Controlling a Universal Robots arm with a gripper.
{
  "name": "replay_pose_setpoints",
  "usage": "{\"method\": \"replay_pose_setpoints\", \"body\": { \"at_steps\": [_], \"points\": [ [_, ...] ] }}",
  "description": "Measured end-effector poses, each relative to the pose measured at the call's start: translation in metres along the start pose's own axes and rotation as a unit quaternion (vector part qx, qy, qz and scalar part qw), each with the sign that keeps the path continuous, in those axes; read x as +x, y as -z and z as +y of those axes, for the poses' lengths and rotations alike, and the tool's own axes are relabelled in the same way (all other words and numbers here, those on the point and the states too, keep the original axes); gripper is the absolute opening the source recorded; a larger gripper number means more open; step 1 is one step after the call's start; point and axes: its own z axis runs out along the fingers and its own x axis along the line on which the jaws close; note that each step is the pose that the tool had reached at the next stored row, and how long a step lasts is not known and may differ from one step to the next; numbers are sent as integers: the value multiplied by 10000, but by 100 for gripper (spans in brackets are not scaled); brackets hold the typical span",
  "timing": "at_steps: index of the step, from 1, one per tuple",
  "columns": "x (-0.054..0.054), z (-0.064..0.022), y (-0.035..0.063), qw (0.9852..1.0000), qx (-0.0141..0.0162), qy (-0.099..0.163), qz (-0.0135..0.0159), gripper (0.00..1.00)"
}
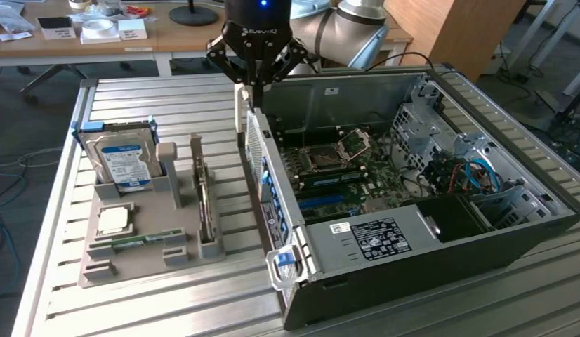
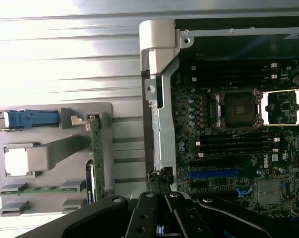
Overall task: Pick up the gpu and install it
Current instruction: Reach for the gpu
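The gpu [image 1: 203,203] stands on edge in a slot of the grey holder tray [image 1: 130,270], a thin green card between two grey posts; in the wrist view it is a narrow green strip [image 2: 96,153]. My gripper [image 1: 257,95] hangs above the rear wall of the open computer case [image 1: 440,246], well behind and above the gpu. Its fingers [image 2: 162,198] are shut together with nothing between them. Inside the case lie the motherboard [image 1: 351,175] and its blue expansion slot [image 2: 214,174].
On the same tray stand a silver hard drive with a blue-white label [image 1: 126,161], a square processor [image 1: 115,220] and a slim green RAM stick [image 1: 140,241]. The slatted metal table [image 1: 159,309] surrounds the tray. A desk with boxes [image 1: 93,31] sits behind.
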Motion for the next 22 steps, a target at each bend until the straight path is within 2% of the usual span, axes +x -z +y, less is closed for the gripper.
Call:
{"method": "replay_pose_setpoints", "body": {
  "at_steps": [22],
  "points": [
    [244, -18, 6, 10000, 0, 0, 0, 11]
  ]
}}
